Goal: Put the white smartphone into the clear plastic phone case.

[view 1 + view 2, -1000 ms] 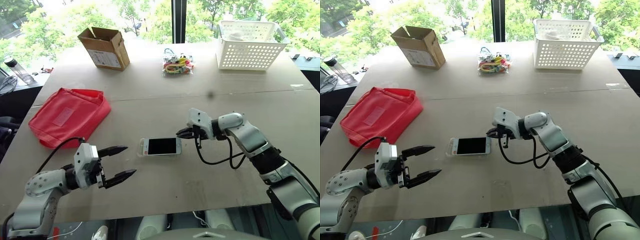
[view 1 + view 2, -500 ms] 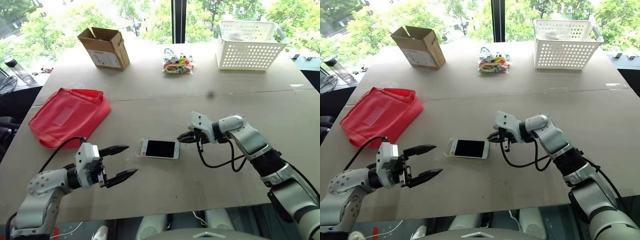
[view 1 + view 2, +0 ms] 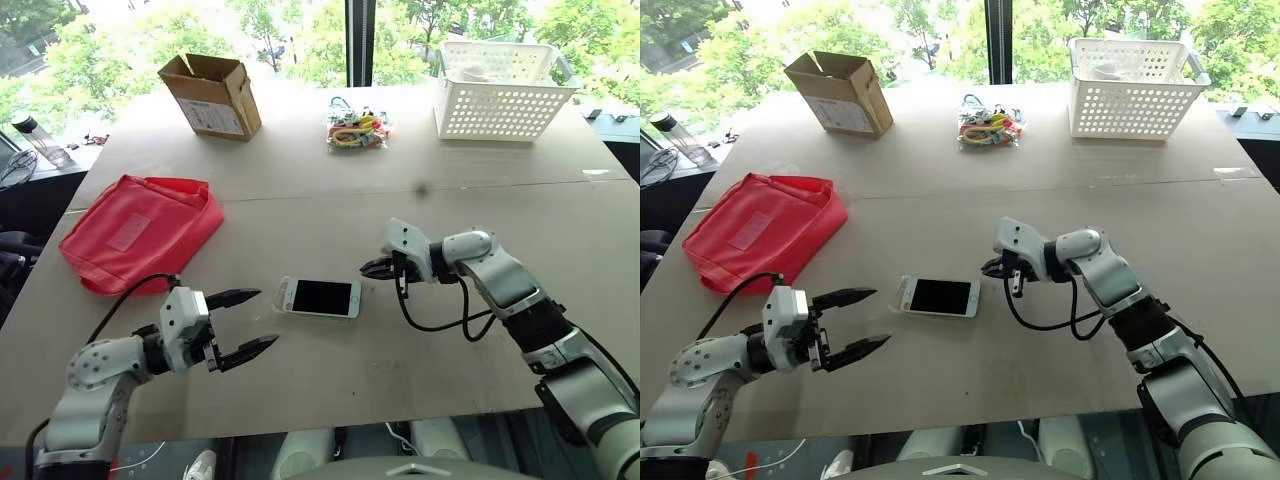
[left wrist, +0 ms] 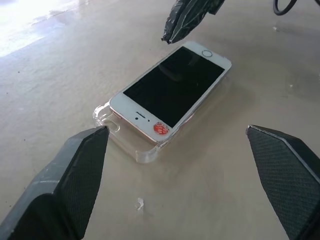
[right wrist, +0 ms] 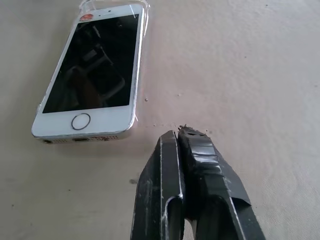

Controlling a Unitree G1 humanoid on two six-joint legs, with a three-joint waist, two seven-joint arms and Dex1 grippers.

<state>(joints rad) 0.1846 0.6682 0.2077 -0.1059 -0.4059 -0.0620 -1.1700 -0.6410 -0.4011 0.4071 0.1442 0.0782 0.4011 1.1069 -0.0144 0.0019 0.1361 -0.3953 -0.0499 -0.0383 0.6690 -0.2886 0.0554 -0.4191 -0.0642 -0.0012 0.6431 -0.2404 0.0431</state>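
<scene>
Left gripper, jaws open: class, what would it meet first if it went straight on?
Probably the clear plastic phone case, its near end sticking out from under the white smartphone; depth is uncertain.

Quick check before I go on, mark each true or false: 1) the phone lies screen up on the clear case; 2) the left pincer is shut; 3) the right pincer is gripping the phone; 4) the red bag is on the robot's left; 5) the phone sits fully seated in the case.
1) True: white smartphone lies screen up on the clear plastic phone case.
2) False: left pincer is open.
3) False: right pincer is shut, just off the phone's end.
4) True: red bag.
5) False: the case's corner juts out past the phone.
</scene>
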